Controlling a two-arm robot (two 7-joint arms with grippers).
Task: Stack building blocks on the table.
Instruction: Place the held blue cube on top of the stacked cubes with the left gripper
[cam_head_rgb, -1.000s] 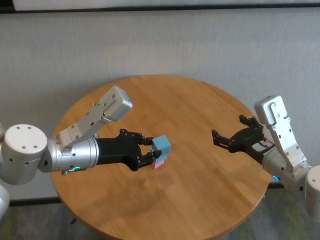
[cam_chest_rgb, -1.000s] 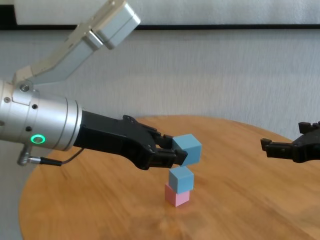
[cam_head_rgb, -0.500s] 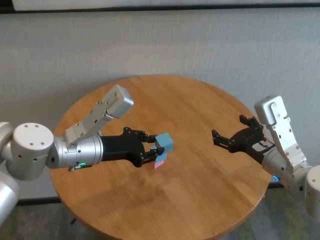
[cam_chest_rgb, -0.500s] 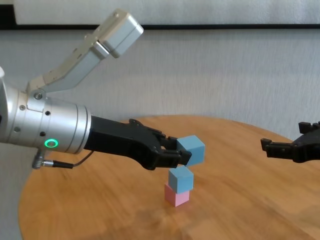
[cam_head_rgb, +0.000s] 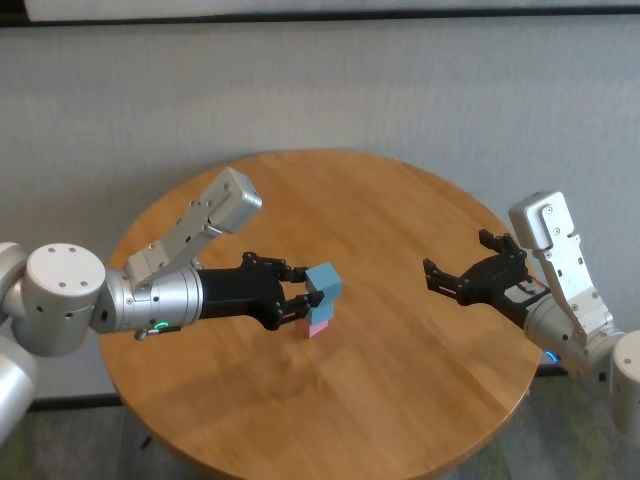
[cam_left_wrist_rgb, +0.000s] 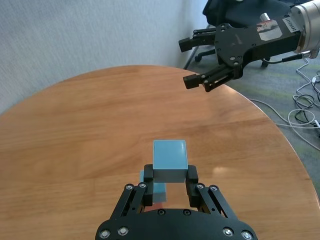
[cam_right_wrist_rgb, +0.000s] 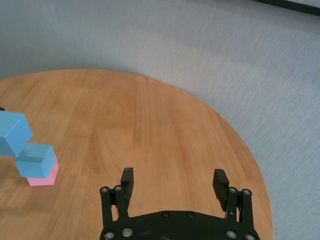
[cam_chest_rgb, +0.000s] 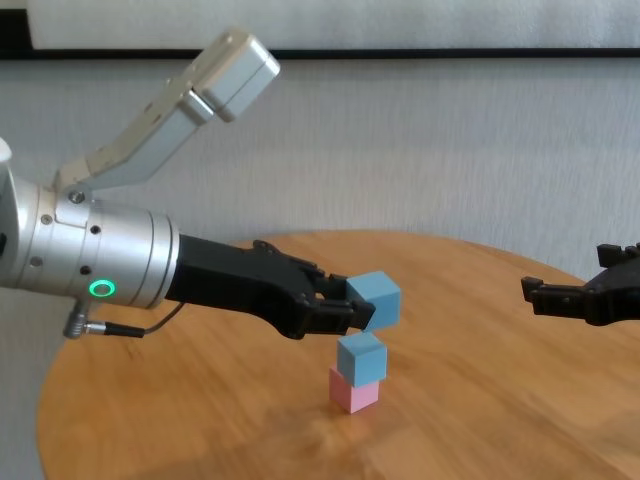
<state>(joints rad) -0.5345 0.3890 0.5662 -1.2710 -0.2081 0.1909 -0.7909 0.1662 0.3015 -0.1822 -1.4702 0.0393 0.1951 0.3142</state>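
A: Count it off, biggest first.

B: One table (cam_chest_rgb: 520, 330), round, honey-brown wood; its near edge runs out of the chest view; two arms over it; three cubes in all, two light blue and one pale pink.

A: Where do the cubes sit?

B: The pink cube (cam_chest_rgb: 353, 392) rests on the table just below and ahead of the left gripper (cam_chest_rgb: 349, 305); one blue cube (cam_chest_rgb: 361, 358) sits on top of it, turned a little off square; the second blue cube (cam_chest_rgb: 376, 299) is pinched between the left gripper's fingers (cam_left_wrist_rgb: 191, 176), tilted, held clear above the two-cube stack with a thin gap under it.

A: And the right gripper?

B: The right gripper (cam_head_rgb: 455, 274) hangs over the table well away from the stack, which lies far off to the left of its fingertips; its jaws stand wide apart with nothing between them.

A: Anything hidden or hard to read?

B: From the head view the pink cube shows only as a sliver under the held blue cube, and the lower blue cube is mostly covered; in the left wrist view the stack is largely masked by the held cube and the fingers, only a blue corner and a pink trace peeking out; the chest view cuts off the right gripper at the frame edge; whether the held cube sits squarely over the stack I cannot tell.
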